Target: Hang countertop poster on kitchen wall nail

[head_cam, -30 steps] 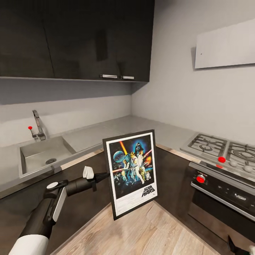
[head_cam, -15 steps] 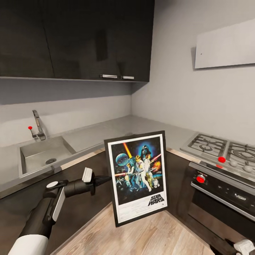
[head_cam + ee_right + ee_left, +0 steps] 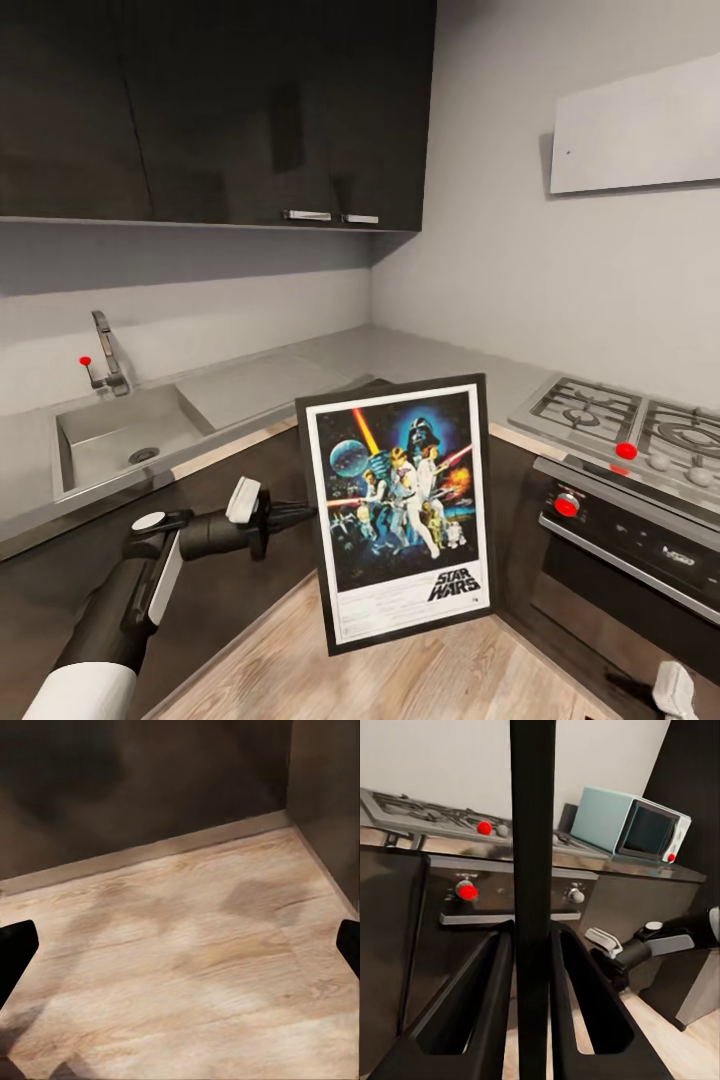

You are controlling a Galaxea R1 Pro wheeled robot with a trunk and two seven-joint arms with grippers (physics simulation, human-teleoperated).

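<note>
Right gripper: only the two dark fingertips show at the edges of the right wrist view, spread wide with bare wooden floor between them. Nothing held. Hangs low beside the oven, likely parked out of the way.

Left gripper: fingers pressed onto the thin black frame edge of the poster, one each side, seen edge-on in the left wrist view. Pinch sits on the poster's left edge about mid-height; a side grip probably keeps the top free for hooking.

Poster: off the kitchen countertop, held in the air in front of the inner corner of the dark cabinets, upright with a slight tilt, printed face toward the head camera. Bottom edge hangs over the floor; touching nothing but the fingers. Held out from the arm, so I judge it could swing on a one-sided grip.

Countertop behind: bare grey run, sink and tap toward its left end, gas hob on the right run above the oven.

Far: pale wall beyond the hob carries a light panel with one small dark dot; cannot tell if that is a nail. No wall nails clearly made out. Pickup judged done; carrying and hanging remain.
</note>
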